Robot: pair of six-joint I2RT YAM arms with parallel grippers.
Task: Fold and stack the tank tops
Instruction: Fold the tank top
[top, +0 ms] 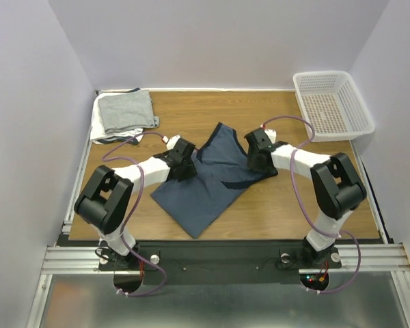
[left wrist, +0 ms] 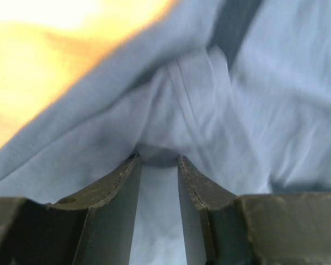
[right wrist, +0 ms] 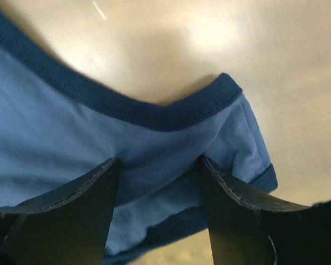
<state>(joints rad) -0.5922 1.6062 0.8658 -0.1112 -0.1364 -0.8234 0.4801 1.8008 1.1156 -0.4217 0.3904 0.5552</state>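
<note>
white basket (top: 359, 109) at the wooden table's (top: 294, 212) far right corner.

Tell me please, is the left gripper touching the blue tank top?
Touching. The left wrist view shows the slate-blue tank top puckered into folds that run down between the fingertips of the left gripper, not pinched.

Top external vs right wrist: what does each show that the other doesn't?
Only top external: the basket at the far right corner, the folded grey and white stack at far left, and the left gripper at the blue tank top's left edge. Only right wrist: the navy trim close up, curving between the right gripper's spread fingers. Both: blue tank top, right gripper, wooden table.
</note>
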